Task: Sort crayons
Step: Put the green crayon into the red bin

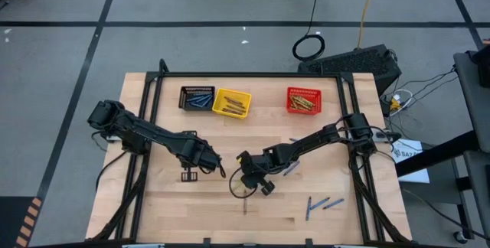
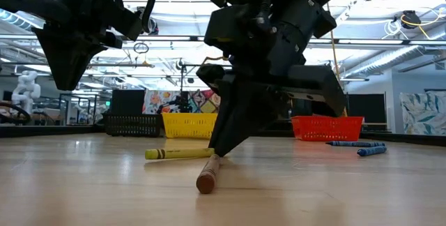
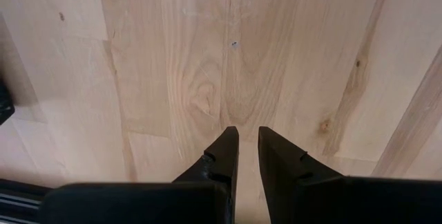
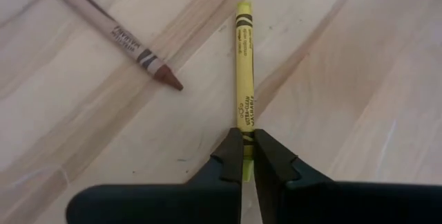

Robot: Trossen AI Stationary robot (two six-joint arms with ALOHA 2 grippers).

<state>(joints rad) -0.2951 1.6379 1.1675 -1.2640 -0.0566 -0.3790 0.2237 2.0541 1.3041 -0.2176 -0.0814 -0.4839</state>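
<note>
Right pincer (image 4: 243,156) shut and empty, its tips at a yellow crayon (image 4: 244,65); left pincer (image 3: 247,156) slightly parted.

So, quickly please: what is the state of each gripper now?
Left gripper: jaws slightly apart, holding nothing, above bare table.
Right gripper: jaws shut, holding nothing, at the yellow crayon.

High view: overhead, straight down, far enough to take in the whole table (image 1: 191,202) plus the surrounding floor. Low view: at table-top level, facing across the wood to the far edge, very near the brown crayon (image 2: 208,175). Left wrist view: close above bare planks. Right wrist view: close above the yellow crayon (image 4: 244,65) and the brown one (both also appear in the low view). The baskets along the far edge show in the high and low views.
</note>
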